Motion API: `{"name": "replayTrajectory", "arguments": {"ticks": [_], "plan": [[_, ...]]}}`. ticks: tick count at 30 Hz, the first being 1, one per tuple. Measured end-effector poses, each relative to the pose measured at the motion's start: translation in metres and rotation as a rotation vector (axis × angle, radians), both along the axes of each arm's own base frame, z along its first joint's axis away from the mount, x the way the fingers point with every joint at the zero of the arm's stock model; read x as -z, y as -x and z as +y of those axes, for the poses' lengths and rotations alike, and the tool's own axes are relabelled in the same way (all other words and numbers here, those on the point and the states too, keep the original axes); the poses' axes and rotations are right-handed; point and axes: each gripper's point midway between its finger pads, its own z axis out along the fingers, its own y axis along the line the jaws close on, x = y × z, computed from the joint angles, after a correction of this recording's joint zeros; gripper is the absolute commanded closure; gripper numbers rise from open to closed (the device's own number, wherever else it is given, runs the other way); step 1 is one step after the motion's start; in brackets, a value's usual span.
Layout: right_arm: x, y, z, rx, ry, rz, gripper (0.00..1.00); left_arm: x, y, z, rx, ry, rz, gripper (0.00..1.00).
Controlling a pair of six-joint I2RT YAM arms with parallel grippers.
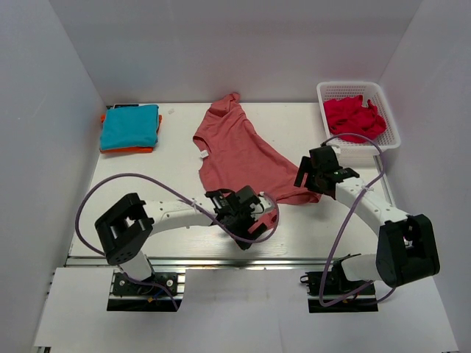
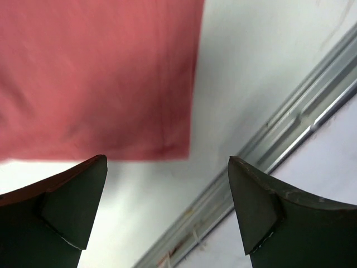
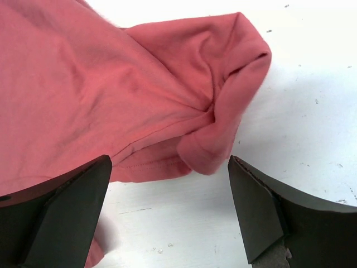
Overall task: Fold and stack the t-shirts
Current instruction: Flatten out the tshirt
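The left arm's fingers (image 2: 72,206) stand wide apart with nothing between them, hovering over bare white counter (image 2: 251,67). A hemmed corner of the salmon-pink cotton t-shirt (image 2: 95,72) lies just ahead of the tips, and the grey metal rail (image 2: 290,123) at the near edge runs close by. The right arm's fingers (image 3: 67,206) are spread too and hold nothing. They sit either side of the shirt's rumpled short sleeve (image 3: 223,111), which is bunched and folded under itself just in front of them.

From above, the shirt lies mid-counter on a slant with its collar toward the far wall. It is creased and not squared up, with each arm at a near corner of it. At the far left sits a folded pile, a teal shirt over an orange one (image 1: 129,126). At the far right a white plastic mesh basket (image 1: 390,136) holds crumpled crimson garments (image 1: 353,118).

This looks like the start of the pink shirt's fold — flattening, or taking the first hold. Next, each pair of fingers probably needs to drop and pinch cloth — the left on the hem corner, the right on the sleeve. The sleeve should be drawn out smooth before any fold is laid.
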Motion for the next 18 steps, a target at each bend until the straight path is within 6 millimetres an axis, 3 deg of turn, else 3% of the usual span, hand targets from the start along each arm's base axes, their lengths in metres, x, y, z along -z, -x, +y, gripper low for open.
{"name": "replayTrajectory", "arguments": {"ticks": [5,7,8,9,13,15,18], "plan": [[0.011,0.008,-0.003,0.020,-0.013,0.029,0.09,0.009,0.012,0.004,-0.002,-0.059,-0.016,0.10],[0.014,0.010,-0.004,0.026,-0.017,0.034,0.09,0.019,0.013,0.003,-0.004,-0.085,-0.021,0.21],[0.014,0.011,-0.005,0.029,-0.021,0.032,0.09,0.024,0.012,0.003,-0.006,-0.101,-0.029,0.26],[0.012,0.012,-0.005,0.030,-0.024,0.026,0.09,0.024,0.010,0.002,-0.013,-0.102,-0.039,0.42],[0.000,0.011,-0.006,0.034,-0.043,-0.022,0.09,0.024,0.005,-0.002,-0.035,-0.087,-0.068,0.73],[-0.007,0.009,-0.005,0.035,-0.051,-0.048,0.09,0.025,0.000,-0.003,-0.063,-0.081,-0.086,1.00],[-0.009,0.008,-0.006,0.036,-0.052,-0.057,0.09,0.024,-0.010,-0.002,-0.117,-0.087,-0.130,1.00]]}}
